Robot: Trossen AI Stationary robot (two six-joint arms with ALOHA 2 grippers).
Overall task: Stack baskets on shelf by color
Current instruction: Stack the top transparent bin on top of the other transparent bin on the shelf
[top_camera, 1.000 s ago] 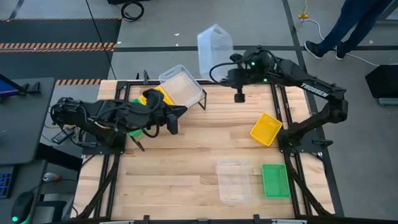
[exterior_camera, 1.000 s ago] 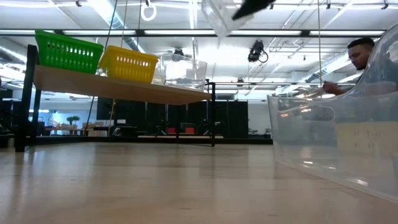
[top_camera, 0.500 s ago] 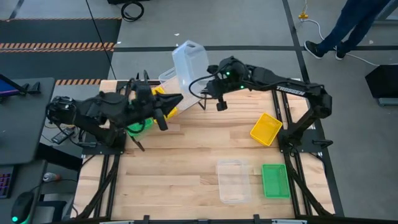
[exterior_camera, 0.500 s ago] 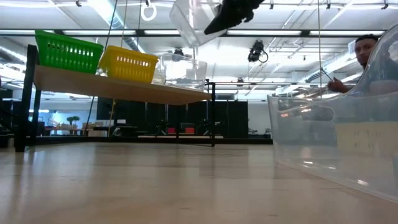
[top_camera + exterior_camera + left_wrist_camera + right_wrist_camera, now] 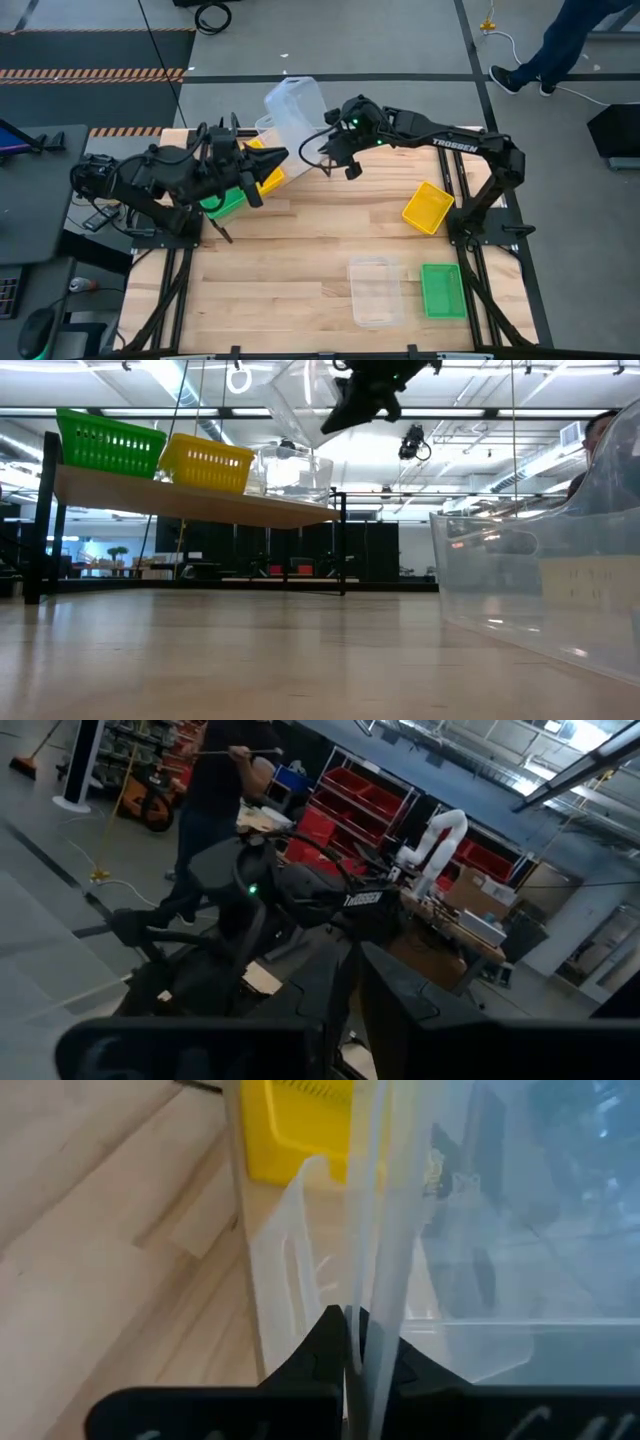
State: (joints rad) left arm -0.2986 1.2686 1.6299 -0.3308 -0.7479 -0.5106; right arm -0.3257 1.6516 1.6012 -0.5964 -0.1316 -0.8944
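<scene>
Your right end effector (image 5: 322, 137) grips a clear basket (image 5: 295, 110) above the shelf (image 5: 200, 503) — left end effector (image 5: 262, 166) state unclear — slatted wood tabletop (image 5: 300, 260), warehouse room beyond.

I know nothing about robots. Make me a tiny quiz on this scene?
1. True or false: the right claw is pinching the rim of a clear basket.
2. Which colours are the baskets lying loose on the tabletop? A) yellow, clear, green B) green only C) clear only
3. Fill in: on the shelf in the low view, the yellow basket sits between a green basket and a ___ one.

Key: 1 true; 2 A; 3 clear.
</scene>
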